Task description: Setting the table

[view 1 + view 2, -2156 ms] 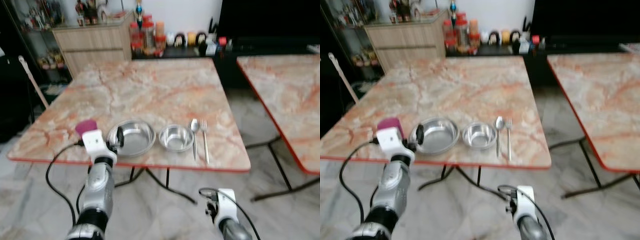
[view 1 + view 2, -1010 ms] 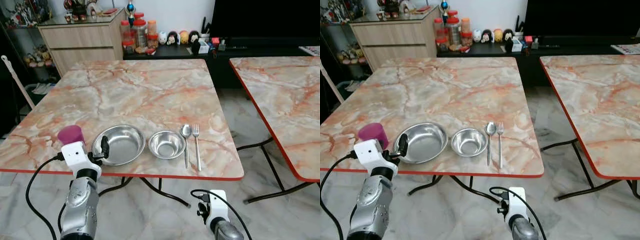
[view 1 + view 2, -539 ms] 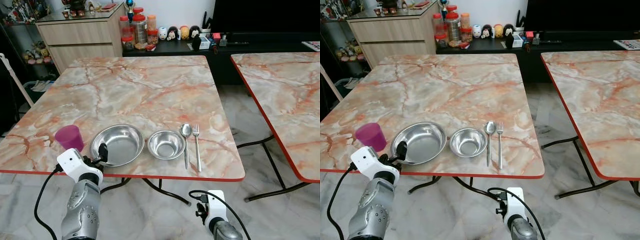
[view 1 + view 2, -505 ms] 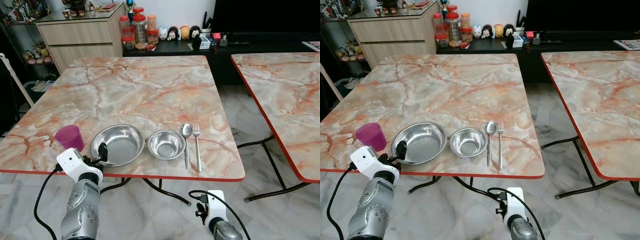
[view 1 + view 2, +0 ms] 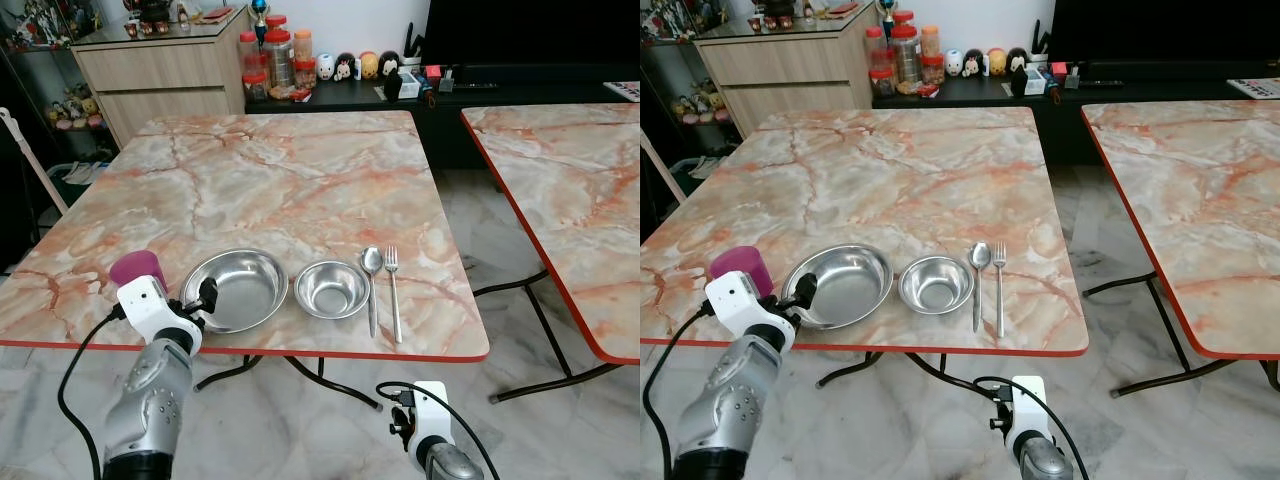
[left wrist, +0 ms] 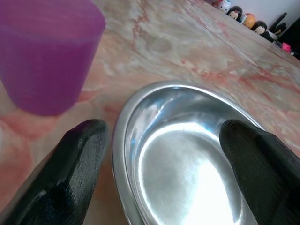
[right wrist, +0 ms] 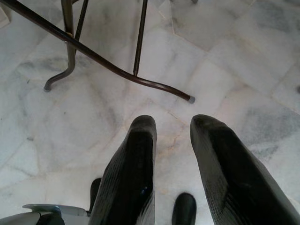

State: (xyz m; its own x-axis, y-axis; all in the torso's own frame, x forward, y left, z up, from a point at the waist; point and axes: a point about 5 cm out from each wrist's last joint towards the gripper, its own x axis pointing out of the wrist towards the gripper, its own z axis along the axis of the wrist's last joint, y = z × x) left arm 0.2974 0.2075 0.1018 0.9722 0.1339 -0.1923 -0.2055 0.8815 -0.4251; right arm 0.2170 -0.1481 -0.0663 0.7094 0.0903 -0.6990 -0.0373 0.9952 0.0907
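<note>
Left eye view: the left gripper [image 5: 205, 296] is held at the near rim of the big round shiny metal plate [image 5: 236, 288], lower left of the frame, its black fingers [image 6: 70, 178] spread wide. A purple plastic cup [image 5: 138, 269] is seen just beside it. The small metal bowl [image 5: 332, 288], spoon [image 5: 372, 283] and fork [image 5: 394, 290] are laid to the right. The right gripper [image 7: 173, 159] is hung low over the floor, fingers slightly parted.

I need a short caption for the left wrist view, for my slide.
Open left end effector at the near rim of a steel plate, purple cup beside.
</note>
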